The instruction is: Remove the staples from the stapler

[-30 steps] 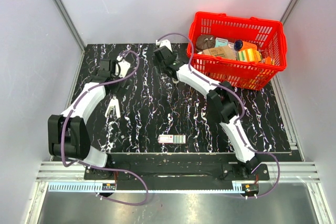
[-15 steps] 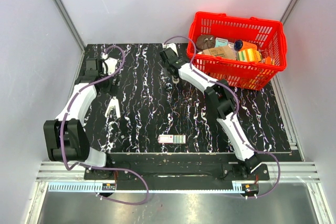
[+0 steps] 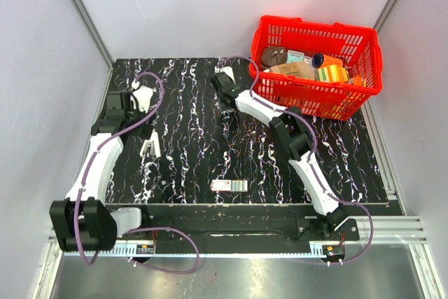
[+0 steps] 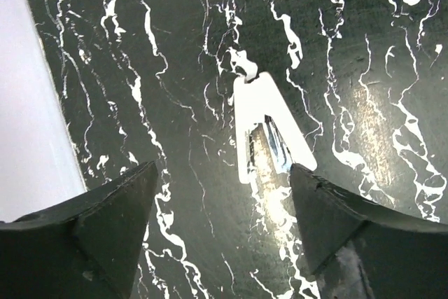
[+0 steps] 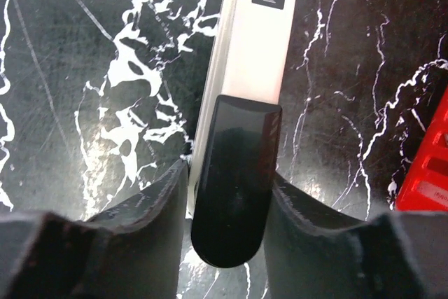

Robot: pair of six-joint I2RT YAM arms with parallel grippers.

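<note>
Left pincer (image 4: pixel 222 169) shifted left, open and empty, right pincer (image 5: pixel 229 173) unreadable; stapler (image 4: pixel 262 106) lies near-far, hinge end farthest.

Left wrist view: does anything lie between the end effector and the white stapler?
No: the left wrist view shows only bare marbled tabletop between the left end effector and stapler.

staples (image 4: pixel 278 146): only a glint inside stapler (image 4: pixel 260 113), count unclear | bar (image 5: pixel 245 47) right of stapler: cut by top edge, near end under black cap (image 5: pixel 234 194) | basket (image 5: pixel 427 173) farther right of stapler: cut by frame edge
</note>
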